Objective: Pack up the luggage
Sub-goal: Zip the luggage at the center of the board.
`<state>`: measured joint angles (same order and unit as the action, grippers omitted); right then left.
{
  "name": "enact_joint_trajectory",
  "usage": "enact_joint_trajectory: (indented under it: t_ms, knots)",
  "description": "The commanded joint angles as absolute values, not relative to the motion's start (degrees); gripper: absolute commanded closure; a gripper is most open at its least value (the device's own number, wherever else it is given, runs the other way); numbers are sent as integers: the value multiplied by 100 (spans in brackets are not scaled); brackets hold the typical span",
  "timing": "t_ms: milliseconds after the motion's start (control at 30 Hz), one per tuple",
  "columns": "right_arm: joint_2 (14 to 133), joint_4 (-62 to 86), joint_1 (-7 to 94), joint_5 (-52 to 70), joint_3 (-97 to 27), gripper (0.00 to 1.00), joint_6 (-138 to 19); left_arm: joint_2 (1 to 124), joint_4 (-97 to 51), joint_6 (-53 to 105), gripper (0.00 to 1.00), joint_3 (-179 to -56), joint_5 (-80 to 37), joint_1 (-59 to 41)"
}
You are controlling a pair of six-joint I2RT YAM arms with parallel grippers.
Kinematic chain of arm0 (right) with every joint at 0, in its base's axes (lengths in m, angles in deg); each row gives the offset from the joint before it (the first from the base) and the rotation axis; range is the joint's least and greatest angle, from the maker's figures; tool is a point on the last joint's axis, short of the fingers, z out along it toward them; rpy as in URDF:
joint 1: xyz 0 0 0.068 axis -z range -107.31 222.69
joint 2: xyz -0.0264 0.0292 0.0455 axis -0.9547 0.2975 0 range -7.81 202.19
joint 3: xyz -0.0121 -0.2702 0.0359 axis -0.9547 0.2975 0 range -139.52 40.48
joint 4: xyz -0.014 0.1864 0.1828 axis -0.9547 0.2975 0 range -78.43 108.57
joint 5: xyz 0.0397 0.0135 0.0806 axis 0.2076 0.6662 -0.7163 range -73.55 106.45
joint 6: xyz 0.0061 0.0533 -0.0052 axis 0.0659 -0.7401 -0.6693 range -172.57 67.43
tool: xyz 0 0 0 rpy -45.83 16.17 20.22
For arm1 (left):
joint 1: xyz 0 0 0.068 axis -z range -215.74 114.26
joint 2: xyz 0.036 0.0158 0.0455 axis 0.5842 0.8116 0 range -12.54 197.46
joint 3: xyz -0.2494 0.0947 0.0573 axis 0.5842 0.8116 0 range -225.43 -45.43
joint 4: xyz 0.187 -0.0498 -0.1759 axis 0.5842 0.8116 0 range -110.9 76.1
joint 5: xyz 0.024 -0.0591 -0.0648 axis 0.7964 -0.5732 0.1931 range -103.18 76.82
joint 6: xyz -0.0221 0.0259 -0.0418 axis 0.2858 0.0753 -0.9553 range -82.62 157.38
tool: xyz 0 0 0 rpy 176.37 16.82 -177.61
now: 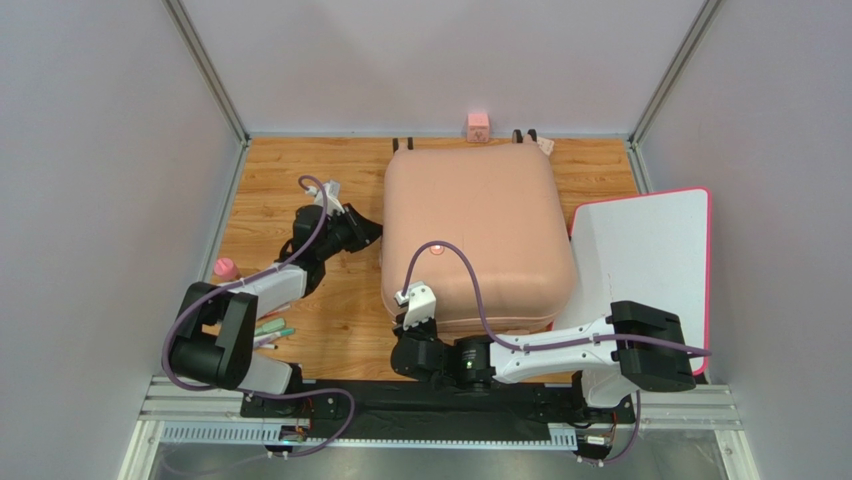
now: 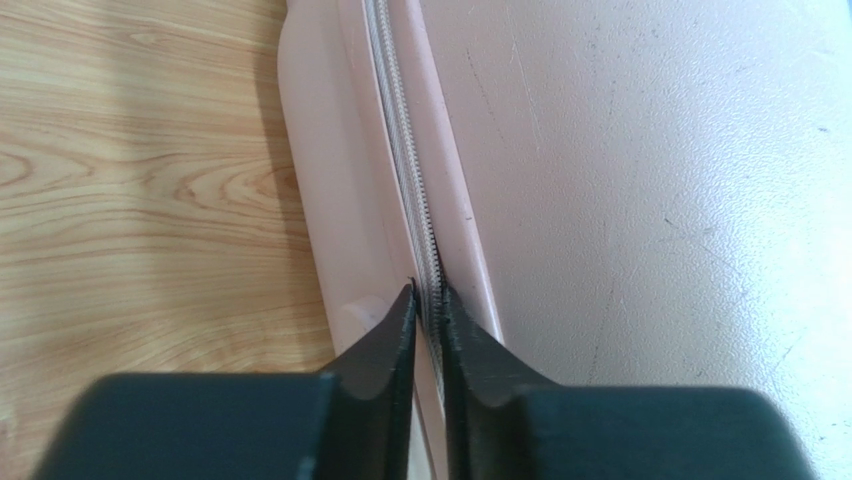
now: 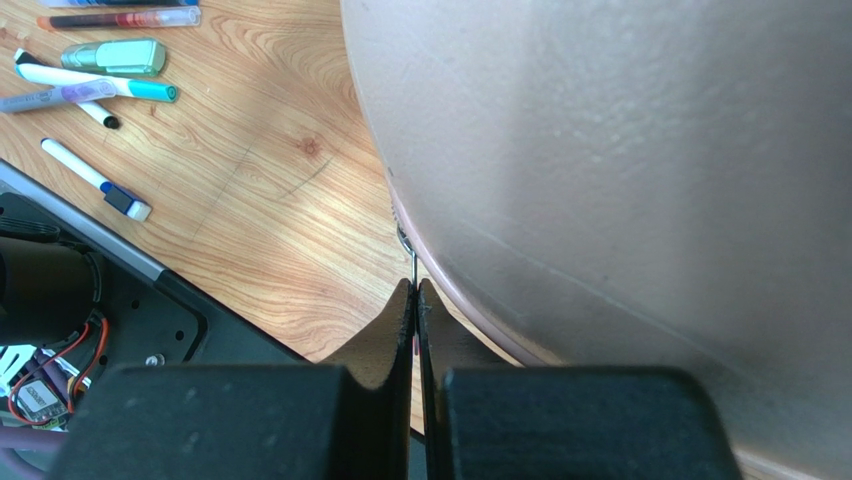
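Since the luggage [image 1: 478, 235] lies flat and closed mid-desk [image 1: 290, 180], the top view suggests filling is prob. done, w/ zipping left. The shell is pale pink w/ rounded corners, wheels at the far edge. Left wrist: left pincer [image 2: 428, 295] is nearly closed, 2 tips astride the zip [image 2: 405, 160], which looks meshed there; can't tell if it grips anything. Right wrist: right pincer [image 3: 414, 290] is clamped on the thin metal zip pull [image 3: 409, 255] at the near corner, and pens [image 3: 100, 75] lie outside.
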<state>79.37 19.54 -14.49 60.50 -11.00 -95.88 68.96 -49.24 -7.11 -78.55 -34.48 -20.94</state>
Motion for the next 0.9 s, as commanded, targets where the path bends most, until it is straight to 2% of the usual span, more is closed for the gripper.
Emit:
enact_joint_trajectory:
  t_ms: [0,33,100,367,867]
  knots:
    - [7982,1825,-1441,6338,-1225,100,-9713,7105,-5517,-779,85,-7936,-3682,-2019]
    - [8000,1825,-1450,6355,-1234,100,-9696,7105,-5561,-788,93,-7892,-3683,-2010]
    - [8026,1825,-1450,6382,-1251,100,-9669,7087,-5728,-806,100,-7822,-3683,-2010]
    - [8202,1518,-1450,6268,-1427,100,-9406,6736,-6265,-841,100,-7216,-3691,-2001]
    - [8641,683,-1458,5890,-2033,100,-8430,5637,-6169,-542,100,-6389,-3621,-1861]
